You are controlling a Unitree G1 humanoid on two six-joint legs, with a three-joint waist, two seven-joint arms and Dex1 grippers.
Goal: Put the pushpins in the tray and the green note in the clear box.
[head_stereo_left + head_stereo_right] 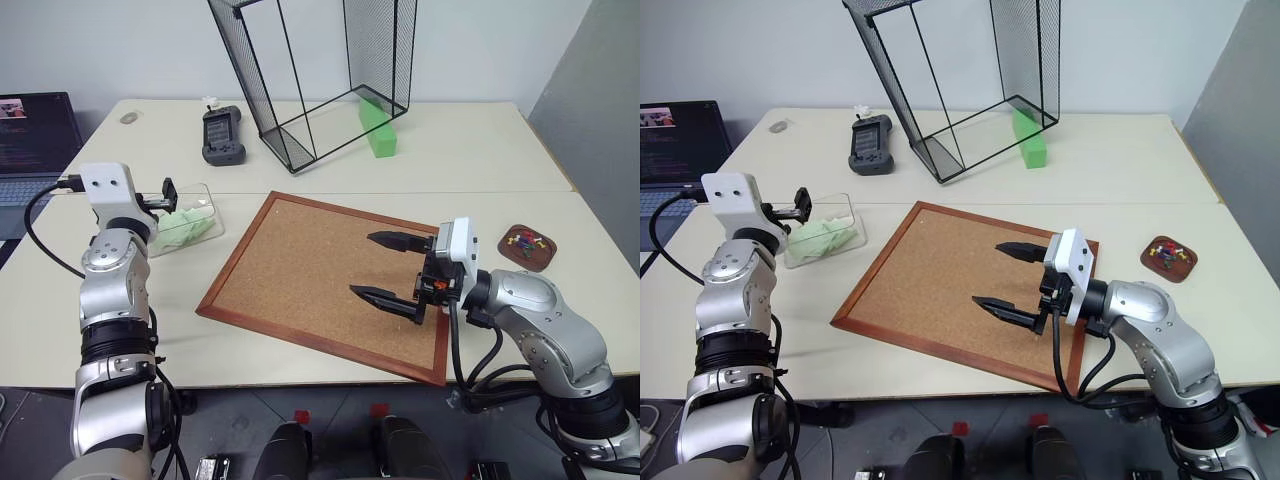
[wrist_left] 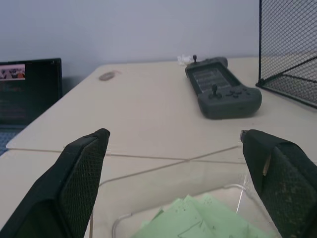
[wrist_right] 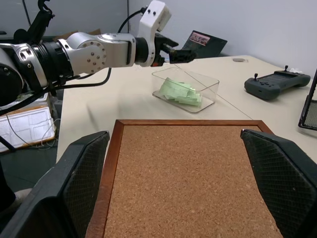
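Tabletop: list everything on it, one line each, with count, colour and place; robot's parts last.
green notes: several, pale green, inside the clear box.
clear box: one, transparent, left of the corkboard.
corkboard: one, wood-framed, table centre.
tray: one, dark brown, right of the corkboard.
pushpins: several, coloured, in the tray.
wire-mesh basket: one, black, tilted, at the back.
green block: one, bright green, by the basket.
controller: one, dark grey, back left.
laptop: one, black, far left.
left hand: open, above the clear box.
right hand: open, over the corkboard.
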